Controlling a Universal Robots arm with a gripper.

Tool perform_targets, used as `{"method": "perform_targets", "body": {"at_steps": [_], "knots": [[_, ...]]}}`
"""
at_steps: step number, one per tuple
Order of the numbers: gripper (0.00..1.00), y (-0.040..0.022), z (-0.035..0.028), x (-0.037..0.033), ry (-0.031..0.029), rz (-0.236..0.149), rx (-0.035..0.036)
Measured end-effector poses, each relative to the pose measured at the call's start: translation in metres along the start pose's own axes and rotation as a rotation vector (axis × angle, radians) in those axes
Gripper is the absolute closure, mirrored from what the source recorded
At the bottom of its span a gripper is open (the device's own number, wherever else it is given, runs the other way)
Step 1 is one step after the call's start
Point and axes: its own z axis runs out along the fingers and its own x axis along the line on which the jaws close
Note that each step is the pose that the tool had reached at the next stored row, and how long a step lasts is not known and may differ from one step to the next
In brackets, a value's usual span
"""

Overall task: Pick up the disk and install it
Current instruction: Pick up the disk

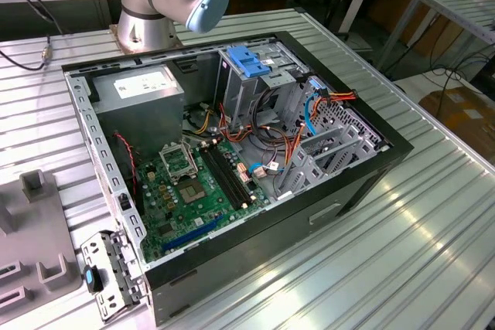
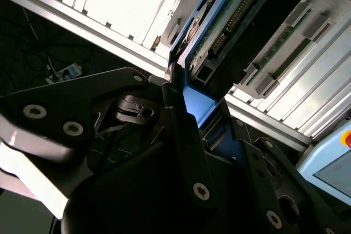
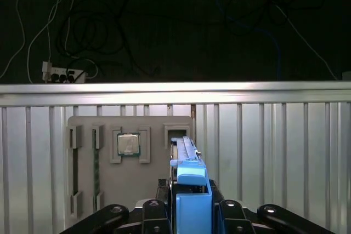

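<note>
Hovering over the ribbed surface [image 3: 285, 152], above a grey parts tray [image 3: 137, 190] and its processor chip [image 3: 128, 145], gripped the disk [image 3: 184, 149] on edge with the claw [image 3: 192, 215] clamped across its blue rail [image 3: 192, 197]. Judged rigid, fairly heavy, shock-sensitive; that rail the safest hold, clear of the exposed circuit board [image 2: 233, 17].

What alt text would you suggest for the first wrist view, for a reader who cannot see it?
The gripper holds the disk edge-on between its fingers, blue rail facing the camera, over a ribbed metal table. Beyond it a grey tray carries a processor chip; cables lie in the dark behind.
</note>
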Motion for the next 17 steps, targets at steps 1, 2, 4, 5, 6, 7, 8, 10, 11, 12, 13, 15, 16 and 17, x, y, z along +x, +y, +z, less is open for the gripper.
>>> {"method": "perform_targets", "body": {"at_steps": [1,2,4,5,6,7,8,10,11,12,13,15,16,17], "knots": [[0.63,0.0000,-0.0007,0.0000,0.0000,0.000,0.0000],[0.63,0.0000,-0.0017,0.0000,-0.0001,0.000,-0.0001],[0.63,0.0000,-0.0035,0.0000,-0.0001,0.000,0.0000],[0.63,0.0000,-0.0044,-0.0001,-0.0001,0.000,0.0001],[0.63,0.0000,-0.0054,-0.0001,-0.0001,0.000,0.0000],[0.63,0.0000,-0.0064,-0.0001,0.0000,0.000,-0.0001],[0.63,0.0000,-0.0073,-0.0001,-0.0001,0.000,-0.0001],[0.63,0.0000,-0.0093,-0.0001,-0.0001,0.000,0.0000],[0.63,0.0000,-0.0106,-0.0002,-0.0001,0.000,0.0000],[0.63,0.0000,-0.0114,-0.0002,-0.0002,0.000,0.0000],[0.63,0.0000,-0.0132,-0.0002,-0.0002,0.000,0.0000],[0.63,0.0001,-0.0253,-0.0004,-0.0006,0.000,0.0000],[0.63,0.0001,-0.0307,-0.0005,-0.0015,0.000,-0.0001],[0.63,0.0000,-0.0307,-0.0005,-0.0022,0.000,-0.0001]]}}
